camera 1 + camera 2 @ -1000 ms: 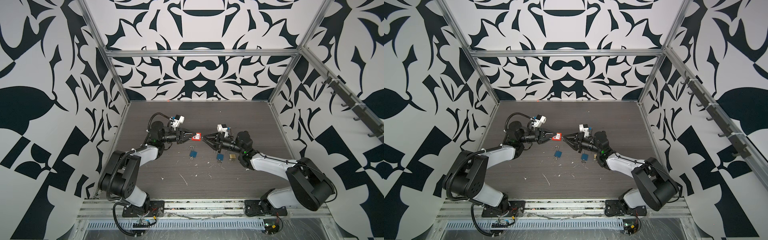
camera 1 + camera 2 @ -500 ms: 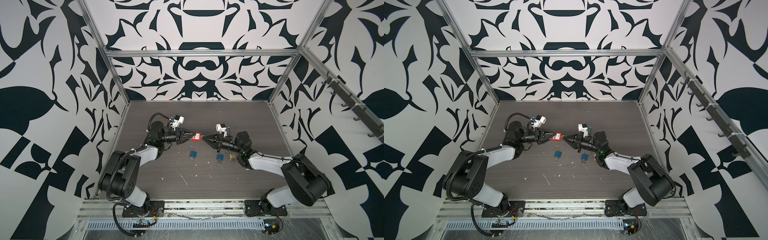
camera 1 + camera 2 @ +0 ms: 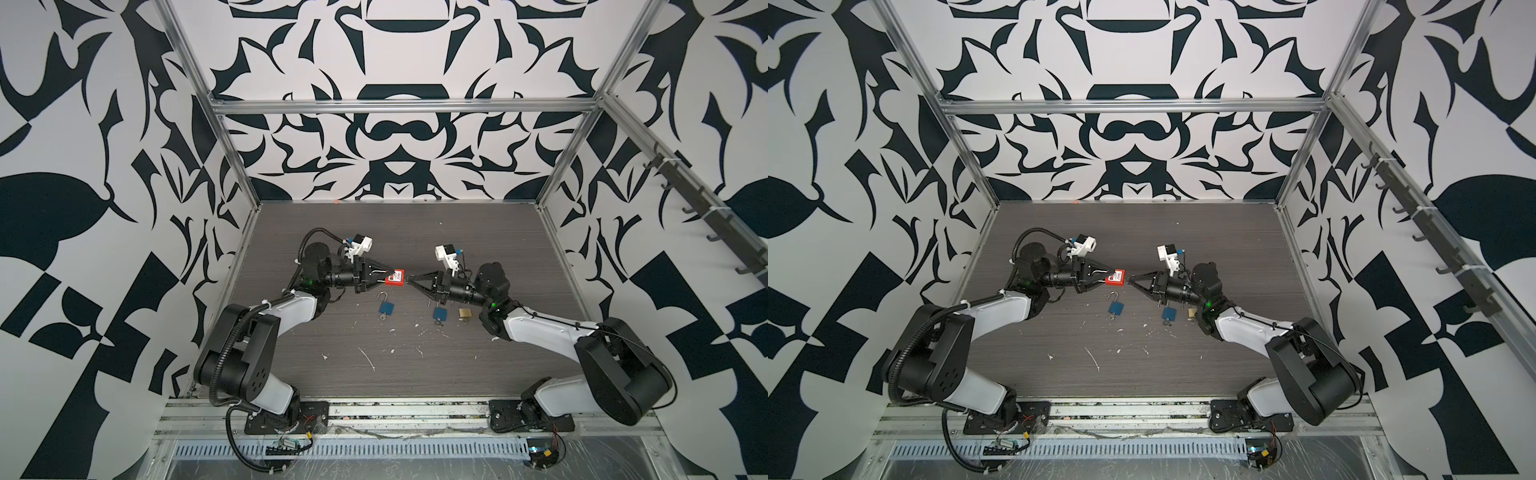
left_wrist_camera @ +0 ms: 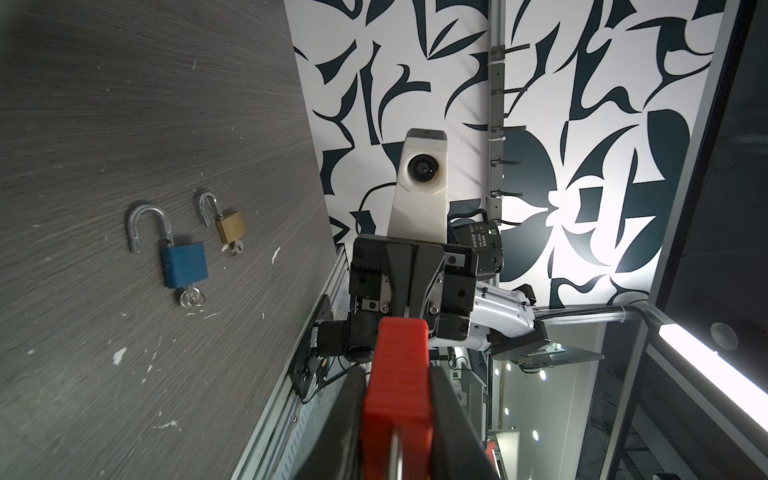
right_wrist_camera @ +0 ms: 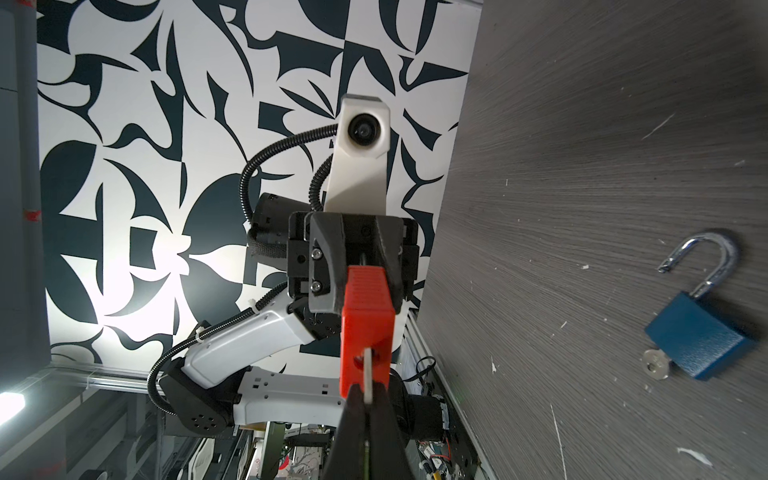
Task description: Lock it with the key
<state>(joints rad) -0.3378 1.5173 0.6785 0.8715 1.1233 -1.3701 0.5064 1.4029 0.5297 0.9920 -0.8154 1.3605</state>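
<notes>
Midair, left hand (image 3: pixel 385 277) gripping red padlock (image 3: pixel 396 278), right hand (image 3: pixel 411 282) pinching key (image 5: pixel 368 372)

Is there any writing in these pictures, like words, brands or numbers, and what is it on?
Nothing reads clearly.
White label on the red padlock: print too small to read.
Pale lettering on the right arm's black motor housing: too blurred to read.
Blue padlock and brass padlock: no lettering shows.

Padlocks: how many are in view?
4: red padlock in the left gripper; left blue padlock and right blue padlock lying on the table; brass padlock beside the right one.
</notes>
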